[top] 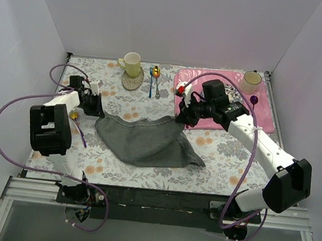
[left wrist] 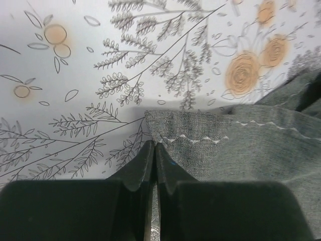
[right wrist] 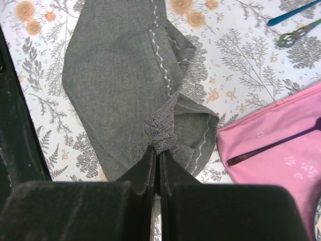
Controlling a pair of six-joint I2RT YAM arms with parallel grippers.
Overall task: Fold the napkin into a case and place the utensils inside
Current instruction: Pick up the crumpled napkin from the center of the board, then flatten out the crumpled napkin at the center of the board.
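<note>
Two grippers are pinching the napkin point(top: 144, 142). I am seeing the left gripper point(left wrist: 155, 146) squeezing its left edge, and the right gripper point(right wrist: 156, 149) clamping a bunched, raised corner. The napkin is lying mid-table, near the mat point(top: 264, 116).

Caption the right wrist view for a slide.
Jaws shut on a bunched corner of the grey napkin, floral tablecloth beneath, pink placemat at right.
</note>
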